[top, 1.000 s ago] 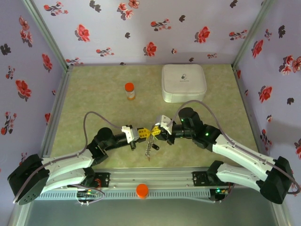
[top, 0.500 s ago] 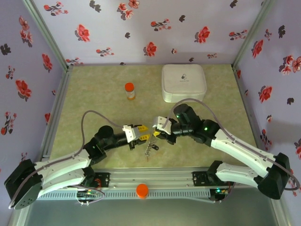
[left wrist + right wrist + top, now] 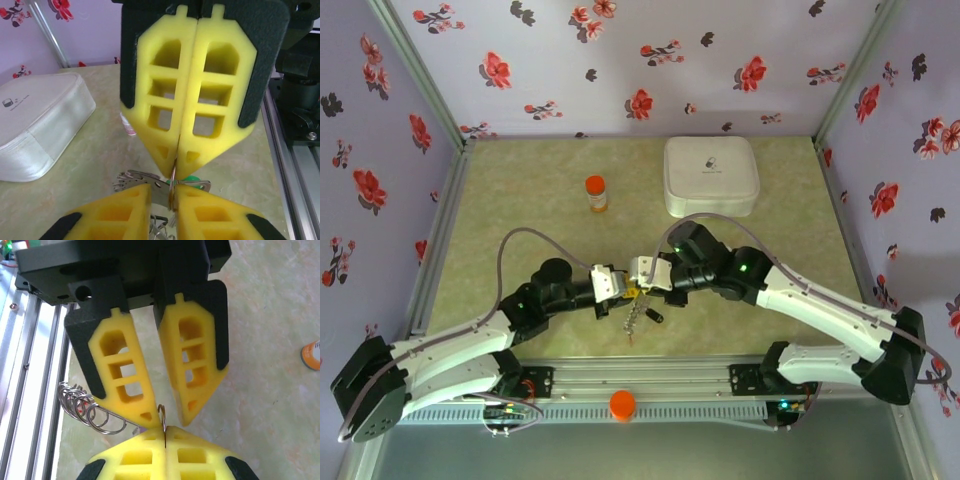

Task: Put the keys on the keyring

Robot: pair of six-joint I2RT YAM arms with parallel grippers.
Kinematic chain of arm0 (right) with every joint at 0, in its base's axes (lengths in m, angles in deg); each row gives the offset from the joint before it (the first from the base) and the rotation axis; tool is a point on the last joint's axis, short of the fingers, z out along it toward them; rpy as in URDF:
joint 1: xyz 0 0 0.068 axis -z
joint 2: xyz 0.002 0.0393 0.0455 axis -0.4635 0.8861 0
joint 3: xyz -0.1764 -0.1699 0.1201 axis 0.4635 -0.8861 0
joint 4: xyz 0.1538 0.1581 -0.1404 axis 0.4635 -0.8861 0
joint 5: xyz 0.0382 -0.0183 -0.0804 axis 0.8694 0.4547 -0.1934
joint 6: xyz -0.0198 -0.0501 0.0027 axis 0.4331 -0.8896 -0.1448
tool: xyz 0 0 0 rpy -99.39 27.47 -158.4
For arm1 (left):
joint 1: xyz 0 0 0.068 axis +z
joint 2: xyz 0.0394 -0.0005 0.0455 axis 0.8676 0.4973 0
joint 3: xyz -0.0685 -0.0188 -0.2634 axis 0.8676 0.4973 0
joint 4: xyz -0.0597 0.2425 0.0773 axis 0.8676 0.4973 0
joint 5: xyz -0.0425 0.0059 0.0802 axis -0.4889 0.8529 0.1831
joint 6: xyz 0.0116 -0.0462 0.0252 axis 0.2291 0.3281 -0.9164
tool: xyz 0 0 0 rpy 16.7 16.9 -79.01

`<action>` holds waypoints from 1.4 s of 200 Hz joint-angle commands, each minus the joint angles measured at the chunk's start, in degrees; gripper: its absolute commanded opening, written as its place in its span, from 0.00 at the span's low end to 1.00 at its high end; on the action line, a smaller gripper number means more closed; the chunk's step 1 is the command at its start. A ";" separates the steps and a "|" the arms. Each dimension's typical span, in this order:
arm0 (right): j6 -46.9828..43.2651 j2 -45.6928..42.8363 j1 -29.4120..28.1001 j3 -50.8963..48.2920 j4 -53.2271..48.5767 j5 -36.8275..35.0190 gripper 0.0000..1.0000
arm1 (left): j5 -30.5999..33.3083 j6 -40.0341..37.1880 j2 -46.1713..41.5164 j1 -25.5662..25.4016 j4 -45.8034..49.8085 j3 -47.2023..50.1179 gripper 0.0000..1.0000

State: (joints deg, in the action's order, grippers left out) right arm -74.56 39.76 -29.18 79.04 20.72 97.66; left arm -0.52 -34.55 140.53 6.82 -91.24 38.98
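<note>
Left gripper [image 3: 626, 292], top view: low centre of the frame, tip to tip with the right gripper; too small here to tell how its jaws stand.
Right gripper [image 3: 638, 287], top view: just right of it, above the table [image 3: 520, 230].
Keys [image 3: 641, 316], top view: small dark bunch hanging just below the two tips.
Orange bottle [image 3: 595, 193], top view: upright, upper left of centre, well apart from the grippers.
White case [image 3: 711, 176], top view: upper right of centre.
Left gripper [image 3: 162, 191], left wrist view: yellow pads along the bottom edge, slightly apart.
Right gripper [image 3: 173, 164], left wrist view: upper centre, pads pressed together, tip pointing down.
Keyring [image 3: 172, 181], left wrist view: thin metal loop seen edge-on, pinched at the right gripper's tip and standing in the gap between the left pads.
Keys [image 3: 192, 178], left wrist view: a green head just right of the loop, lower centre.
White case [image 3: 40, 120], left wrist view: left edge.
Right gripper [image 3: 165, 432], right wrist view: bottom centre, pads clamped on the keyring [image 3: 161, 415], which sticks up edge-on.
Left gripper [image 3: 166, 419], right wrist view: reaches down from the top, fingers clearly apart, tips on either side of the loop.
Wire loops [image 3: 85, 407], right wrist view: chain of rings at lower left, beside the left gripper; whether it joins the clamped loop cannot be told.
Orange bottle [image 3: 312, 355], right wrist view: right edge.
</note>
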 commanded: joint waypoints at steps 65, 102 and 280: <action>6.14 -4.97 3.21 -3.21 5.87 2.80 0.18 | -1.53 -0.49 -2.93 -0.25 -1.93 0.24 0.00; 11.74 -10.21 6.60 -10.68 12.88 8.11 0.25 | -2.82 2.68 -2.93 -0.25 -9.95 3.34 0.00; 11.28 -6.54 6.40 -11.72 12.38 10.04 0.01 | -6.62 5.81 -2.32 -0.25 -16.91 4.66 0.00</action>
State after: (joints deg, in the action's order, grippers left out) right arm -61.62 31.21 -22.74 65.89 34.23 107.51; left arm -3.69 -30.14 138.82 6.82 -101.69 43.88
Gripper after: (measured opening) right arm 0.050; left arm 0.038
